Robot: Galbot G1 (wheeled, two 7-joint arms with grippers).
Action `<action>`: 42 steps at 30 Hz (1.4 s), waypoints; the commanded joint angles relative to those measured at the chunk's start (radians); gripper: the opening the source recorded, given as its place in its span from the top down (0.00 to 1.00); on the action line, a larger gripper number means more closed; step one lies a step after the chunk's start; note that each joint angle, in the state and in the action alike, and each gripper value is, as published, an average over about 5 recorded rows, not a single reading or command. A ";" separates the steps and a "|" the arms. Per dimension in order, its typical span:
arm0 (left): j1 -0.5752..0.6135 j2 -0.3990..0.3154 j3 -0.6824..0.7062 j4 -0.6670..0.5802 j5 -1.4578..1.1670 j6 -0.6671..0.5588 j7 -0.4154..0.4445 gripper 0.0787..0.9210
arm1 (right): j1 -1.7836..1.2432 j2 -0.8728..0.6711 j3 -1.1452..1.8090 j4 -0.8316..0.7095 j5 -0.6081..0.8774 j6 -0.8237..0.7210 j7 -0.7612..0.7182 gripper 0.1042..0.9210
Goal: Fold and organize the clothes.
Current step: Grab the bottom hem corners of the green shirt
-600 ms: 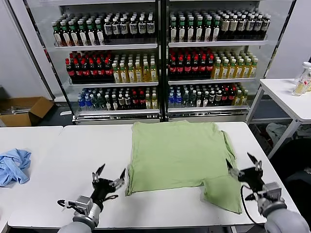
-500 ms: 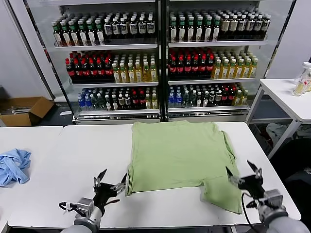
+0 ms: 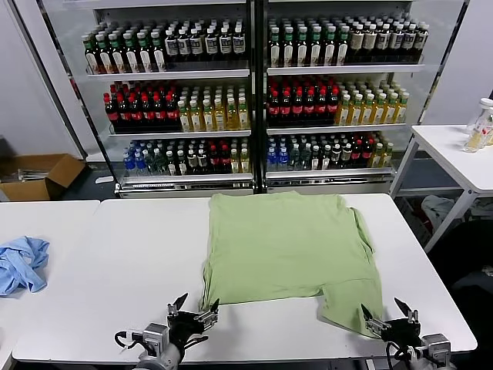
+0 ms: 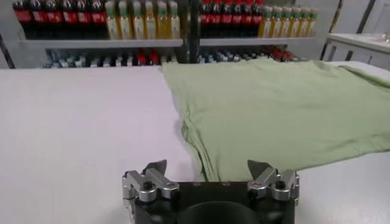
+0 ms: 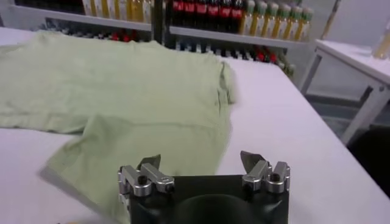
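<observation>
The green shirt point(image 3: 285, 250) is spread flat on the desk point(image 3: 108, 254). Both tools, left tool point(image 3: 192, 312) and right tool point(image 3: 387, 317), are held wide apart at the shirt's near edge, empty. No layer is pinched yet.

1. The green shirt point(image 3: 286, 250) lies with its collar, buttons and logo hidden from every view.
2. The bottle point(image 3: 479, 127) on the side surface is cut off by the head view's edge.

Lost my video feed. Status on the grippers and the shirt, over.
Left gripper and right gripper open, empty, at the table's near edge. Green shirt flat, partly folded, untouched. Blue garment far left, nothing in the way.
</observation>
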 commanded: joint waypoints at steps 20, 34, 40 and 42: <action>-0.060 -0.033 0.046 0.111 0.087 0.014 0.012 0.67 | 0.033 0.024 -0.065 -0.057 0.134 -0.051 -0.022 0.72; 0.145 0.159 -0.216 -0.197 -0.079 0.011 0.077 1.00 | -0.110 -0.002 0.065 0.249 0.177 -0.062 -0.069 1.00; 0.339 0.201 -0.275 -0.326 -0.108 0.025 0.066 1.00 | -0.277 0.025 0.129 0.329 0.127 -0.069 -0.096 1.00; 0.395 0.206 -0.285 -0.363 -0.115 0.039 0.057 1.00 | -0.327 0.032 0.166 0.357 0.123 -0.070 -0.102 1.00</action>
